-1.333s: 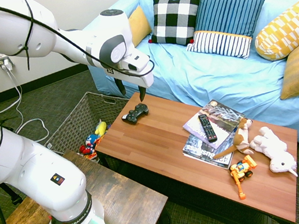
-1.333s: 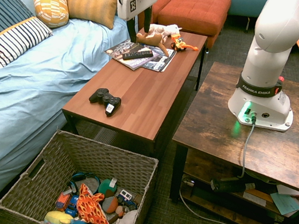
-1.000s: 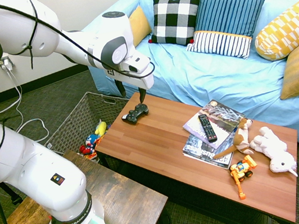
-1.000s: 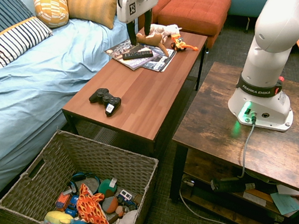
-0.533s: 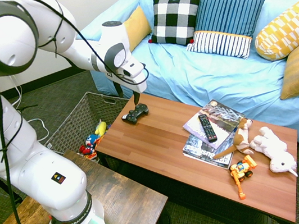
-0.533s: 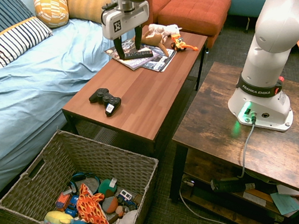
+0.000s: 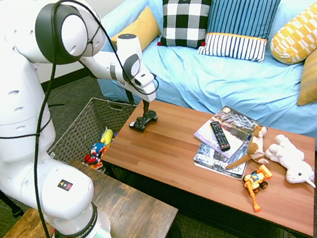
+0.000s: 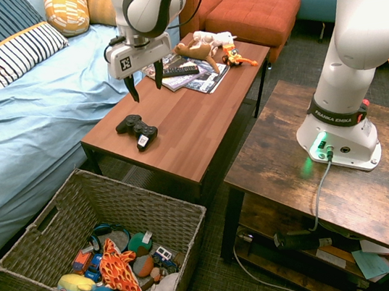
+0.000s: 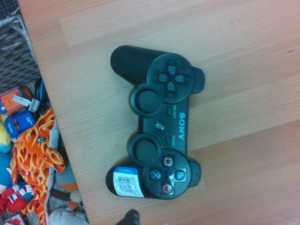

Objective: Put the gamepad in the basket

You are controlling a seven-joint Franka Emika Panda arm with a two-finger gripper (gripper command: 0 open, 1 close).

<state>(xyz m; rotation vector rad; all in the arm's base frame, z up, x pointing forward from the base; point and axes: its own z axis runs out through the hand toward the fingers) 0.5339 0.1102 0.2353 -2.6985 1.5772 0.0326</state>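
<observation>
The black gamepad (image 8: pixel 137 130) lies flat on the wooden coffee table (image 8: pixel 193 129), near the end that faces the basket; a white sticker sits on one handle. In the wrist view the gamepad (image 9: pixel 157 127) fills the middle, buttons up. My gripper (image 8: pixel 146 90) hangs open well above and slightly behind it, not touching it. From the other side the gripper (image 7: pixel 146 107) is right over the gamepad (image 7: pixel 144 120). The grey woven basket (image 8: pixel 137 195) stands on the floor below that table end, with several toys inside. The basket (image 7: pixel 81 129) also shows beside the sofa.
A slim black remote (image 8: pixel 178 70) rests on magazines (image 7: pixel 213 157) mid-table. Plush animals (image 7: pixel 290 160) and an orange toy vehicle (image 7: pixel 255 182) lie at the far end. A blue sofa (image 7: pixel 243 81) with cushions runs along the table. A dark wooden table (image 8: pixel 347 188) is alongside.
My gripper travelled a short way to a spot over the gamepad, and came lower. The gamepad has not moved.
</observation>
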